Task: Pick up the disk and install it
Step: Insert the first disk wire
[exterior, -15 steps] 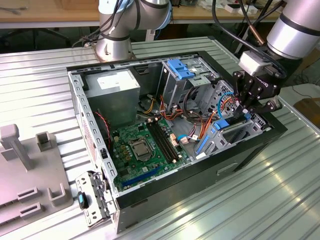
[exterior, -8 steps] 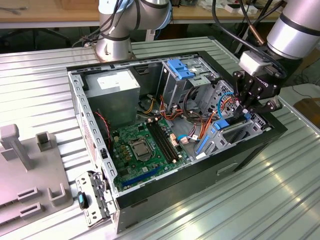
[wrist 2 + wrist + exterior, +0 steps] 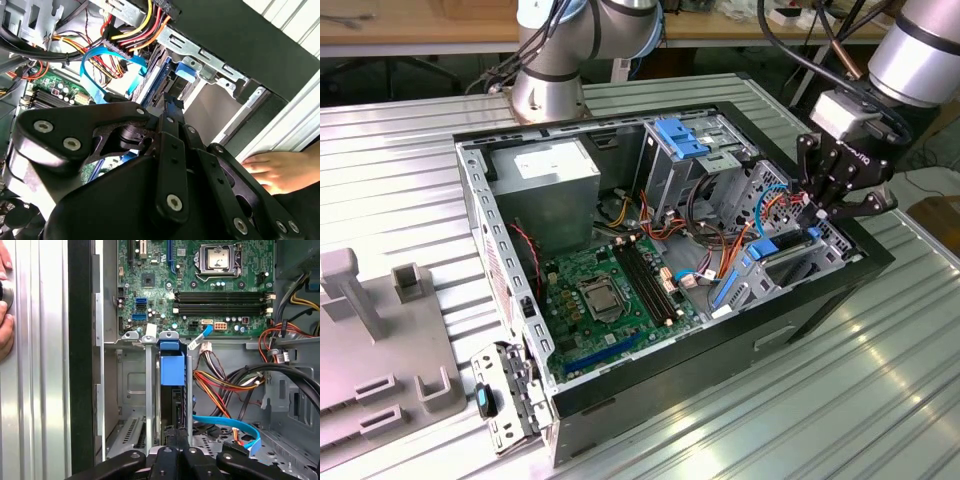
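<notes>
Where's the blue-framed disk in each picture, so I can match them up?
Exterior view: the disk is in the case's bay at the exterior view's right, under the gripper.
First wrist view: the disk stands edge-on in the metal bay, ahead of the gripper.
Second wrist view: the disk lies just past the gripper.
Shared landmark: the green motherboard.

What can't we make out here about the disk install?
1. How deep the disk sits: in the first wrist view the gripper covers its near end, bay rails its sides.
2. Most of the disk in the exterior view: the metal bay's walls hide it.
3. The person's hand: cut off by the picture edge in both wrist views.
</notes>
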Controlling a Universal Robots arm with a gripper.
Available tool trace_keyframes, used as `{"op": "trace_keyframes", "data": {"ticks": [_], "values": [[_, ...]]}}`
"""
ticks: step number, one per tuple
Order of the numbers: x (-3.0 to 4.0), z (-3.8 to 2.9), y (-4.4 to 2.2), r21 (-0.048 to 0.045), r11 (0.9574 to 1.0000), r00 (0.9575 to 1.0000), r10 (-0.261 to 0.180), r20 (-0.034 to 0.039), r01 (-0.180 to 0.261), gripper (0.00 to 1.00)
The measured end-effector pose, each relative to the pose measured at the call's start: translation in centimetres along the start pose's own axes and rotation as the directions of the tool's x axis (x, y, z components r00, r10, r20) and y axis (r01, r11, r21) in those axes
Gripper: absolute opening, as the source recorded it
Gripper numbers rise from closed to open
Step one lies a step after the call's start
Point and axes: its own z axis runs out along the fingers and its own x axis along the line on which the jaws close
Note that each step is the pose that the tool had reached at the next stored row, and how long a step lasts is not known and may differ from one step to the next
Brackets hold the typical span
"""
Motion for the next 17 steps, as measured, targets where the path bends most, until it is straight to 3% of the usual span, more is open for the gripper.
{"op": "trace_keyframes", "data": {"ticks": [5, 7, 11, 13, 17], "values": [[0.01, -0.52, -0.82, 0.0001, 0.9999, 0.9999, -0.011, 0.0001, 0.011, 0.11], [0.01, -0.53, -0.92, 0.0008, 0.9990, 0.9990, -0.046, 0.0006, 0.046, 0.11], [0.01, -0.53, -1.00, 0.0028, 0.9899, 0.9899, -0.142, 0.0018, 0.142, 0.11], [0.00, -0.52, -1.19, 0.0034, 0.9857, 0.9857, -0.169, 0.0021, 0.169, 0.11], [-0.16, -0.84, -1.67, 0.0036, 0.9847, 0.9847, -0.174, 0.0022, 0.174, 0.11]]}}
